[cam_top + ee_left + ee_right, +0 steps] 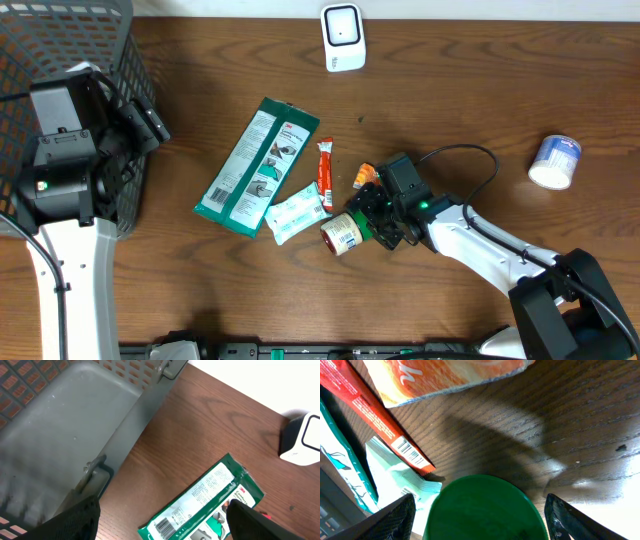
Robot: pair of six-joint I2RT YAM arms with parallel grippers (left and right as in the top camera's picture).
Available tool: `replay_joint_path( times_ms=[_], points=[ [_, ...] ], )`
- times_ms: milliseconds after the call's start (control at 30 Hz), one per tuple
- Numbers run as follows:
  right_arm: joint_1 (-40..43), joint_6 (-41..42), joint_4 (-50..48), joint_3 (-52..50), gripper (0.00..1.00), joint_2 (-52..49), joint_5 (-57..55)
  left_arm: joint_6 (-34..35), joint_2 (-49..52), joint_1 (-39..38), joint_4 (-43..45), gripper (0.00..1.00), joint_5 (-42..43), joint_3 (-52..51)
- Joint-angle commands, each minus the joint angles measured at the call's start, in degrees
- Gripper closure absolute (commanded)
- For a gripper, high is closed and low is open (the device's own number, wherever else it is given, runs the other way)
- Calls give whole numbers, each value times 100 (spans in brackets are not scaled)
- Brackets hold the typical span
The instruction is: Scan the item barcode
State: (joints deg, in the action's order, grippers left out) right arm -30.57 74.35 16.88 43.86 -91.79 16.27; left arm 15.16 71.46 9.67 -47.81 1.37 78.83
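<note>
A small round jar (pixel 342 233) with a pale printed label and a green lid (pixel 485 510) lies on its side on the brown wooden table (pixel 470 90), near the middle. Its base points toward the near left. The lid end sits between the fingers (pixel 395 520) of the right gripper (pixel 375 222); contact cannot be told. A white, rounded box-shaped barcode scanner (pixel 343 37) stands upright at the far edge, well apart from the jar.
</note>
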Motion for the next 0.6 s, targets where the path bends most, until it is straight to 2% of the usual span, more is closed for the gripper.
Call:
replay_joint_path(
  times_ms=[0,333,433,500,567],
  points=[
    [48,-63,9,31,23,-15,118,-52,-9,44,-20,17,-74,59],
    [48,-44,44,31,21,-15,315,-52,-9,44,-20,17,-74,59],
    [48,0,11,31,26,-15,328,-52,-9,44,-20,17,-74,59],
    [48,-42,0,31,35,-15,330,-52,-9,44,-20,17,-74,59],
    [57,-378,-70,31,36,-7,306,-52,-9,44,-20,17,-74,59]
  ],
)
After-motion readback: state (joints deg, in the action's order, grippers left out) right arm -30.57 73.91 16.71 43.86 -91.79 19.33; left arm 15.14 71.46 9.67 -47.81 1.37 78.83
